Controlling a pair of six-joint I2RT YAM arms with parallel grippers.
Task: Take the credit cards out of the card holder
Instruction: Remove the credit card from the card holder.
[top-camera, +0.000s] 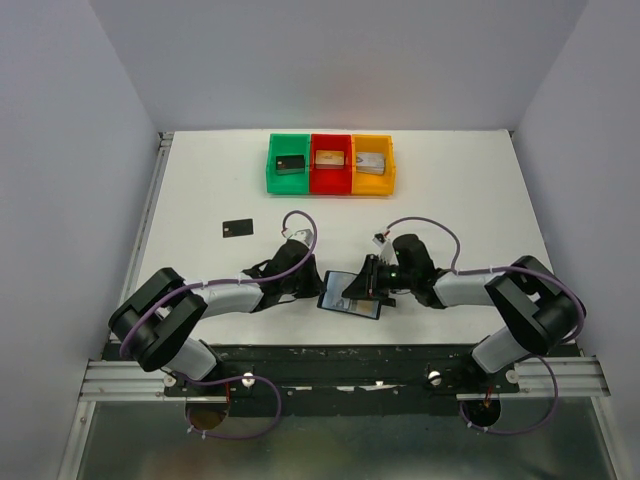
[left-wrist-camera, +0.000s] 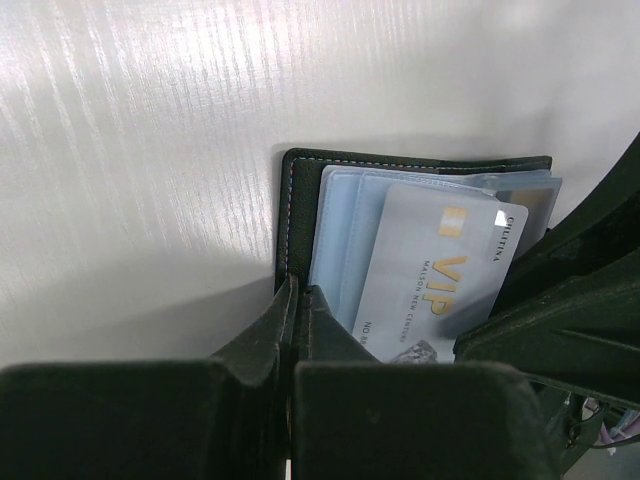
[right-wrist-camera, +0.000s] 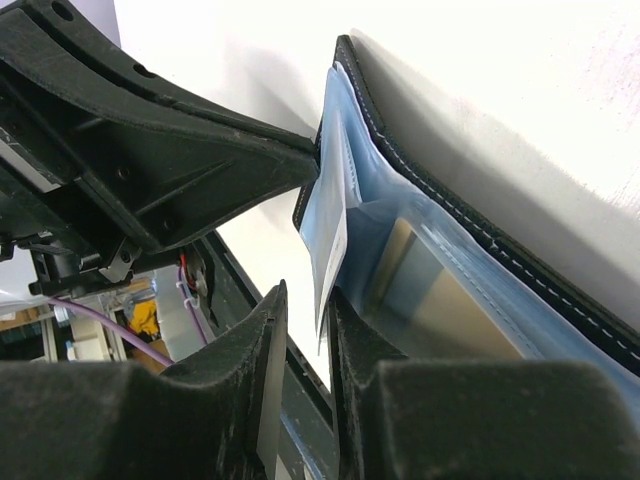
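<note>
The card holder lies open near the table's front edge, its blue-grey sleeves facing up. My left gripper is shut on the black cover's edge and pins it. A silver-grey credit card sticks partway out of a sleeve. In the right wrist view that card's edge hangs between the fingers of my right gripper; it rests against one finger, and a gap shows on the other side. A tan-gold card sits in a sleeve behind it. A black card lies loose on the table, back left.
Green, red and yellow bins stand in a row at the back, each with a card inside. Both arms meet over the card holder, close to the table's front edge and the metal rail.
</note>
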